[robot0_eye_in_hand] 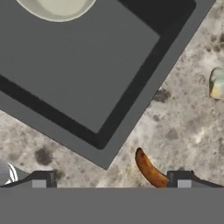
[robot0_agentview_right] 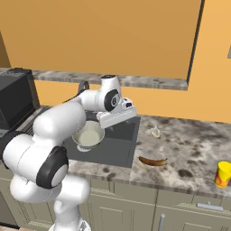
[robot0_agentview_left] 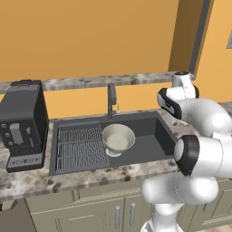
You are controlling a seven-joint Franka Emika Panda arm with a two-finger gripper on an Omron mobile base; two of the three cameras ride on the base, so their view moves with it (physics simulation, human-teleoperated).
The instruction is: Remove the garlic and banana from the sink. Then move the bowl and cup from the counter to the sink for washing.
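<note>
Gripper point(robot0_eye_in_hand: 109, 178): jaws spread wide, nothing between them, hanging over the counter's point(robot0_agentview_right: 189, 144) near strip just beside the sink's point(robot0_agentview_left: 149, 152) right rim.

Banana point(robot0_agentview_right: 152, 161): lying flat on the counter near its front edge, just right of the sink's near right corner; in the hand view its end reaches up beside one fingertip point(robot0_eye_in_hand: 179, 178).

Cup point(robot0_agentview_right: 223, 174): yellow with a red mark, upright near the counter's front edge, far right, well apart from the banana.

Garlic point(robot0_agentview_right: 155, 132): small pale bulb on the counter, further back than the banana, near the sink's right rim.

Bowl point(robot0_agentview_left: 118, 137): grey with a cream inside, upright in the sink basin, at the right edge of the ribbed rack point(robot0_agentview_left: 79, 145).

Faucet point(robot0_agentview_left: 111, 100): dark, at the sink's back rim, behind the bowl.

Coffee machine point(robot0_agentview_left: 22, 124): black, on the counter left of the sink
</note>
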